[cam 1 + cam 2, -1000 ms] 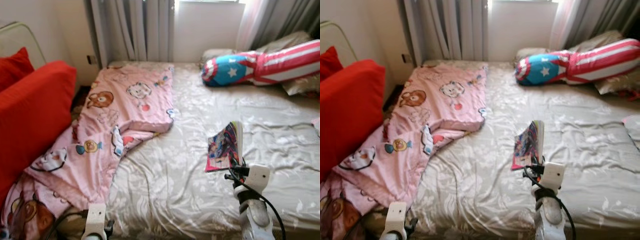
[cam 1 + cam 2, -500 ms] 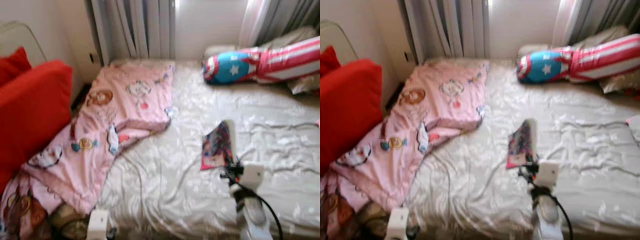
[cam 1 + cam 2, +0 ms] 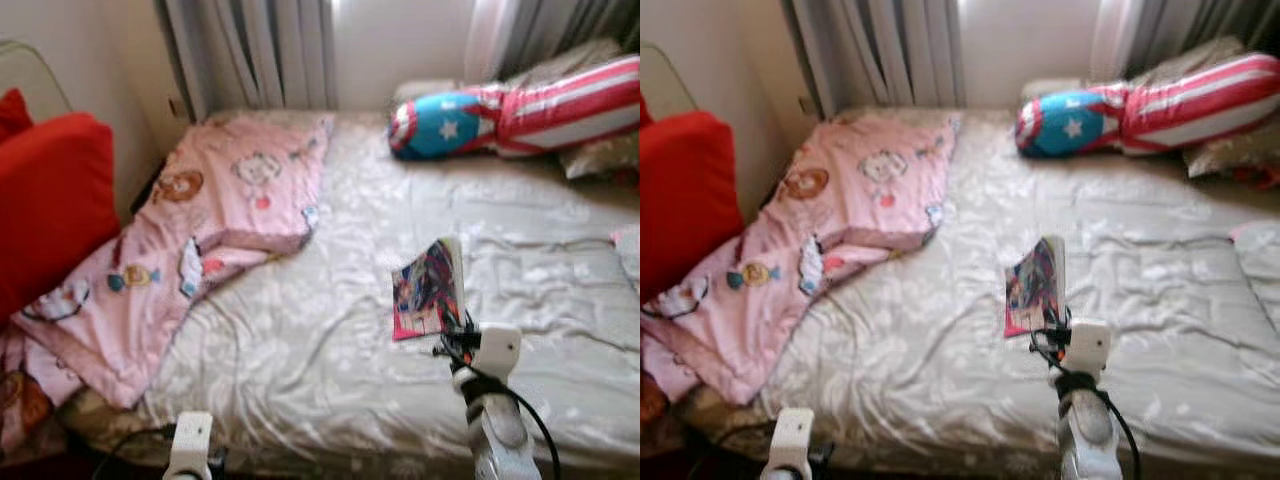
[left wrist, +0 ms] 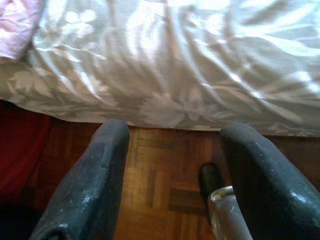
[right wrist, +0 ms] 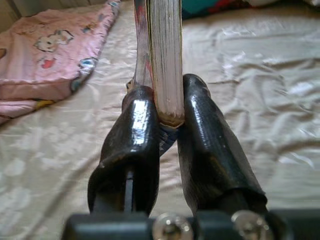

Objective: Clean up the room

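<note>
Right tool (image 5: 167, 117) — clamped on book (image 3: 428, 290), seemingly above bed (image 3: 330, 340)

Your head cameras look forward and down across the bed (image 3: 330, 340). Each wrist camera sights closely along its own tool toward that bed.

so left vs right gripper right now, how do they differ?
The right gripper is shut on the book, pinching it edge-on between both fingers; the left gripper holds nothing, fingers spread apart. The right gripper is raised over the bed; the left gripper hangs low by the bed's near edge, looking down at the wooden floor. Both have two long black fingers.
</note>
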You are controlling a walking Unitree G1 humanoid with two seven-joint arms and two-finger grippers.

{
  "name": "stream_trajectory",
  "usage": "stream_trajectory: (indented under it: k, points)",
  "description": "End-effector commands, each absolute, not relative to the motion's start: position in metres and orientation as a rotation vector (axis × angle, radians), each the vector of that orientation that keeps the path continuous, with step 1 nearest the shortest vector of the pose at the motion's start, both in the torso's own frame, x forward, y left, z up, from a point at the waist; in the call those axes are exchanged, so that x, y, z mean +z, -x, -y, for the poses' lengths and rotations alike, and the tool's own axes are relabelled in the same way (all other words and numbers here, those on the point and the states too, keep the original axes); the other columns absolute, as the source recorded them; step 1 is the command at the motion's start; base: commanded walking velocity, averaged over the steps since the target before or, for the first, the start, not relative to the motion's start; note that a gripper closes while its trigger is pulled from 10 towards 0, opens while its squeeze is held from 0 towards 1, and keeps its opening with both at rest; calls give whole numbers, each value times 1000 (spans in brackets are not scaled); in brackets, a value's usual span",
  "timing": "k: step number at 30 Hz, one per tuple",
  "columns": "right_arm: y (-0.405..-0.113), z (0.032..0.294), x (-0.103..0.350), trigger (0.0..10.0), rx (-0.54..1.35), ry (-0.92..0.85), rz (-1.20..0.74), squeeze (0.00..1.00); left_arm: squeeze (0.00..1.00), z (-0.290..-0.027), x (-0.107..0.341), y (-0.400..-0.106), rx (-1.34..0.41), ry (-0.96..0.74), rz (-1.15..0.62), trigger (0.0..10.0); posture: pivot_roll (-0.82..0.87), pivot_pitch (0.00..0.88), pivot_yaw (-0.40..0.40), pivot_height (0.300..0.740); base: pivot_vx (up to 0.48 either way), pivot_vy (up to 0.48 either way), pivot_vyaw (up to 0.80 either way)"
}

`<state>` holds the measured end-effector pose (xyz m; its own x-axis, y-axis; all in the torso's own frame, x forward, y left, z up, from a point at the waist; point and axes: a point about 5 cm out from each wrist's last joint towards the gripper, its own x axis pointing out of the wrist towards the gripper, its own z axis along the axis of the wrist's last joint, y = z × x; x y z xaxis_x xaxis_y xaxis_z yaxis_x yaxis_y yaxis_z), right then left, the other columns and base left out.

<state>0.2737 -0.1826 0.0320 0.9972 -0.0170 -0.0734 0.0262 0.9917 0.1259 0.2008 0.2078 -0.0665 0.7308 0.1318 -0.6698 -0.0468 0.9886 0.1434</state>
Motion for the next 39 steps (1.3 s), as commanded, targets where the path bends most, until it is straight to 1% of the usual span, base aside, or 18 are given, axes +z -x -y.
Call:
stream_trajectory:
  k: [1, 7, 14, 21, 30, 35, 38, 39]
  points:
    - [-277, 188, 42, 10000, -40, -115, -18, 0, 0, -203, -71, -194, 71, -126, -767, 10000, -58, 102, 61, 740, 0, -431, 0]
    - [-276, 188, 43, 10000, -40, -116, -11, 0, 0, -204, -71, -193, 63, -134, -769, 10000, -62, 112, 71, 740, 0, -432, 0]
    - [-271, 192, 40, 10000, -37, -106, -23, 0, 0, -201, -74, -189, 61, -127, -777, 10000, -81, 112, 45, 740, 0, -385, 0]
    - [-275, 210, 49, 10000, -36, -75, -10, 0, 0, -183, -77, -189, 59, -82, -780, 10000, -89, 115, -1, 740, 0, 0, 0]
    - [-279, 216, 53, 10000, -25, -58, -14, 0, 0, -165, -78, -189, 34, -53, -779, 10000, -92, 108, -27, 740, 0, 0, 0]
    - [-280, 219, 54, 10000, -14, -50, -18, 0, 0, -159, -78, -189, 25, -53, -780, 10000, -96, 107, -29, 740, 0, 0, 0]
    - [-280, 220, 54, 10000, -11, -42, -19, 0, 0, -156, -79, -188, 7, -61, -784, 10000, -98, 108, -22, 740, 0, -301, 0]
    - [-279, 221, 54, 10000, -15, -38, -18, 0, 0, -155, -79, -188, 1, -63, -787, 10000, -101, 108, -9, 740, 0, -319, 0]
